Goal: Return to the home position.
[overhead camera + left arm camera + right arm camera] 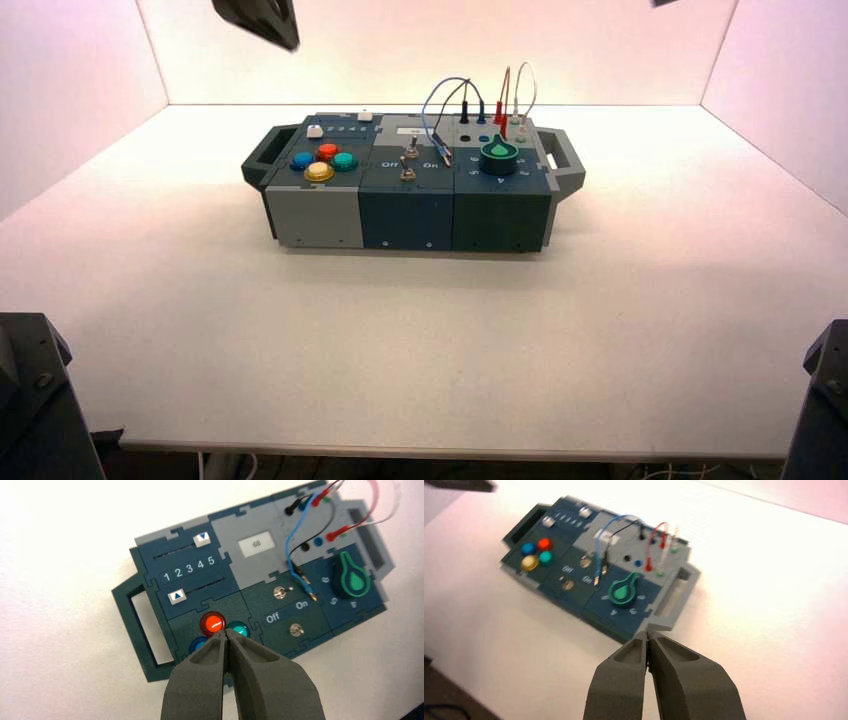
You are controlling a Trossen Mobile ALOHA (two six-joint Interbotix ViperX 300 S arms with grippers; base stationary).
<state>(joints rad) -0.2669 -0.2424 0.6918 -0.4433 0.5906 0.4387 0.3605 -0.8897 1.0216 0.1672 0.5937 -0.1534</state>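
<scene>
The control box (410, 210) stands mid-table with its handles at both ends. My left gripper (226, 635) hangs high above the box's button end, shut and empty, its tips over the red button (212, 623) and teal button (239, 629). In the high view a dark part of each arm (262, 20) shows at the top edge. My right gripper (647, 636) is raised off the box's knob end, shut with nothing in it, looking down at the green knob (623, 590).
The box bears two sliders with white caps (201, 538) (176, 596) beside the numbers 1 to 5, two toggle switches (280, 593) (297, 629) marked Off and On, and looped blue, black, red and white wires (470, 95). White walls enclose the table (600, 340).
</scene>
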